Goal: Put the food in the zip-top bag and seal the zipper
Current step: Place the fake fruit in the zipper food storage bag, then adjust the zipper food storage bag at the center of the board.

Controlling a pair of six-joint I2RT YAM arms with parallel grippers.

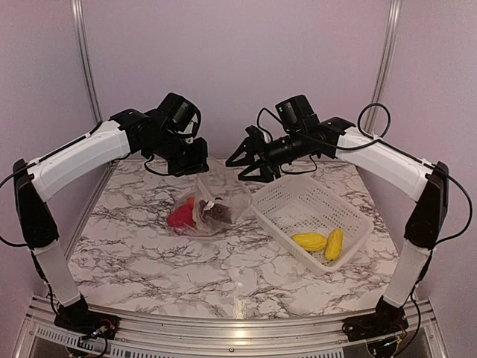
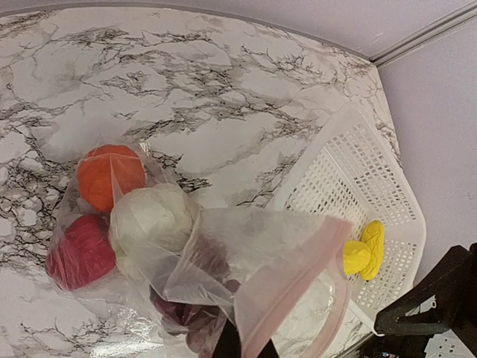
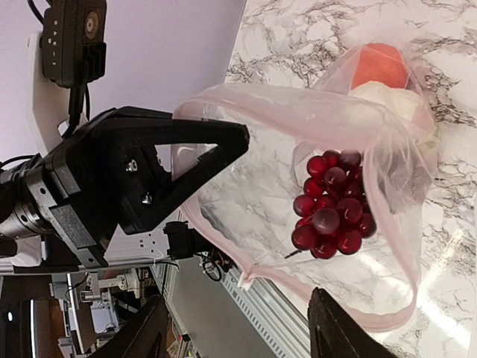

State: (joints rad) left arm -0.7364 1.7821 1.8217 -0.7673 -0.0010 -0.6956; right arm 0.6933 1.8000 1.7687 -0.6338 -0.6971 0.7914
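The clear zip-top bag lies on the marble table with its mouth lifted open. My left gripper is shut on the bag's rim, and its dark fingertips pinch the pink zipper strip. Inside the bag are the orange fruit, the white cauliflower, the red piece and the purple grape bunch. My right gripper is open and empty, just right of the bag's mouth. Two yellow pieces lie in the white basket.
The white lattice basket stands right of the bag, close to it. The left gripper's black body fills the left of the right wrist view. Purple walls close the back and sides. A metal rail runs along the near edge.
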